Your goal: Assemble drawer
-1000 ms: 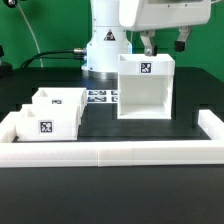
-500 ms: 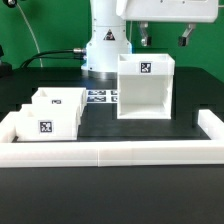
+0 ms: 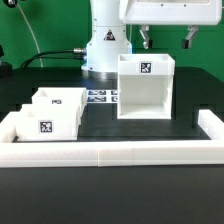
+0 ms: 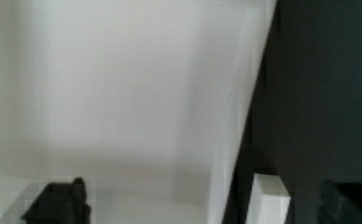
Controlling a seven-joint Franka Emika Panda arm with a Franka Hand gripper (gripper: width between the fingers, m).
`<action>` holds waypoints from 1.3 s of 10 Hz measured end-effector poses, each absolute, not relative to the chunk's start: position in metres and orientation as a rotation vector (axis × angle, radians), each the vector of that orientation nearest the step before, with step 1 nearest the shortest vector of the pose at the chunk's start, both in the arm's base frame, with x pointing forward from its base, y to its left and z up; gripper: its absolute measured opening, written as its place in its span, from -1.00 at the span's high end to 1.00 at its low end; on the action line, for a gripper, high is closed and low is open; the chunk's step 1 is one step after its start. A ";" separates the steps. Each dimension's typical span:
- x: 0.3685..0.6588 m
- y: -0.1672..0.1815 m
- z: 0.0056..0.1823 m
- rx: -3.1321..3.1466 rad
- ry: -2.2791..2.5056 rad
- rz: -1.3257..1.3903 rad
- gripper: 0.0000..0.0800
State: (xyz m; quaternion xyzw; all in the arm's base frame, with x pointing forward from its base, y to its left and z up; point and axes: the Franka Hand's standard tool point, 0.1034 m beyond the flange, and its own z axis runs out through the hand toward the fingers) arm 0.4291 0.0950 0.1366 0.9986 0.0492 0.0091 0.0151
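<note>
Above the box shell (image 3: 146, 90) hangs the claw (image 3: 166, 40) — its jaws standing wide apart.

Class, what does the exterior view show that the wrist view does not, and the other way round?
Exterior view only: the nearer tray, the farther tray and the marker board. Wrist view only: a close-up of one white wall, likely of the box shell, beside a dark strip. Both: the box shell, the border wall's end and the open gripper.
</note>
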 end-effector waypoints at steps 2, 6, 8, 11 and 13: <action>0.426 0.097 0.132 3.149 0.031 0.069 -0.63; 0.406 0.110 0.106 3.181 -0.157 0.050 -0.63; 0.401 0.111 0.096 3.175 -0.139 0.016 -0.63; 0.400 0.110 0.094 3.175 -0.139 0.009 0.02; 0.400 0.110 0.094 3.175 -0.139 0.009 0.83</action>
